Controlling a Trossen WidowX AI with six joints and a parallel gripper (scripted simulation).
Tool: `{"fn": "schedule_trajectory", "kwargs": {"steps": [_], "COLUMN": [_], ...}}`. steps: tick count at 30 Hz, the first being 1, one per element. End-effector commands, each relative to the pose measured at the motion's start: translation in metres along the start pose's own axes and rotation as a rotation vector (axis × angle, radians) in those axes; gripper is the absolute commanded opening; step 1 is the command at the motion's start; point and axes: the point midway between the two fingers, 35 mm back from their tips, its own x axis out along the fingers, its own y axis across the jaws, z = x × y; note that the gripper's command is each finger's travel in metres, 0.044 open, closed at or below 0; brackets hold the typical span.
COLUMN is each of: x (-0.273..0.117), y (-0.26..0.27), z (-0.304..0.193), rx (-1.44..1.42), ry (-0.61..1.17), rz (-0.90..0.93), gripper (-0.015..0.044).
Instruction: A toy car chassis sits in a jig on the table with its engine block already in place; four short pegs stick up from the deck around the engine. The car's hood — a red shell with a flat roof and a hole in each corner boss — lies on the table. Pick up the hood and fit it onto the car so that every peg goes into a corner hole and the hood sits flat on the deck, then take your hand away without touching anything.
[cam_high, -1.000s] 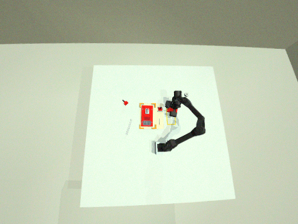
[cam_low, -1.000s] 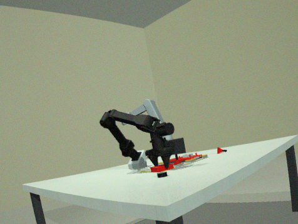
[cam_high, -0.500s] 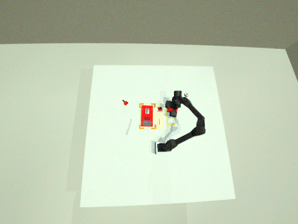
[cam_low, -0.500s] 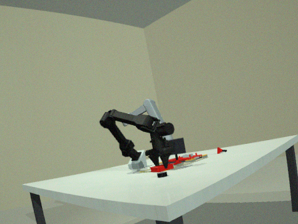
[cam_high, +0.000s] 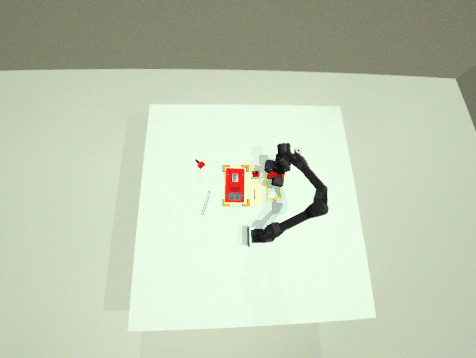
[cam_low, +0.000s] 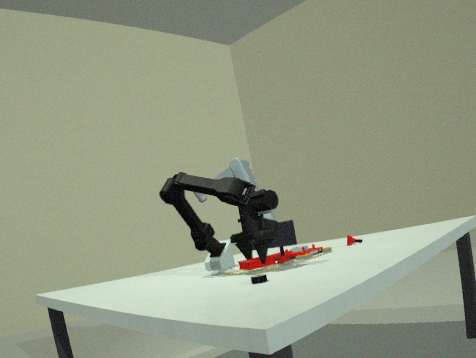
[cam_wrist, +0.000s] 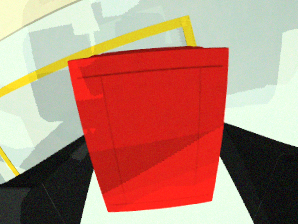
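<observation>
Claw grips the hood at its sides

On the table (cam_high: 200, 280) (cam_low: 165, 300), the toy car (cam_high: 241, 185) waits mid-frame in the top view, its jig probably keeping it steady. The claw (cam_high: 275, 179) (cam_low: 256, 259) (cam_wrist: 153, 133), rather wide, is closed on the red hood (cam_high: 272, 175) (cam_low: 252, 263) (cam_wrist: 155, 115), right of the car, likely leaving its underside free for the pegs.

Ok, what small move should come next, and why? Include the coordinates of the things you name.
I'd lift the red hood (cam_high: 272, 175) (cam_low: 249, 264) (cam_wrist: 152, 125) gently straight up: the gripper (cam_low: 256, 260) (cam_wrist: 153, 133) is shut on its sides, while the hood is still off the car (cam_high: 234, 185), down low by the yellow outline (cam_high: 273, 199) (cam_wrist: 135, 34).
</observation>
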Motion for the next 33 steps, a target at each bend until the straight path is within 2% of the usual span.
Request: {"fn": "schedule_trajectory", "kwargs": {"steps": [1,22,33], "x": [-0.013,-0.069,-0.075], "y": [-0.002,-0.002,-0.001], "z": [0.001,0.001,0.004], "rx": [0.005,0.004,0.024], "ry": [-0.003,-0.005,-0.001], "rz": [-0.011,-0.010,-0.006], "gripper": [0.0000,0.0000,0.0000]}}
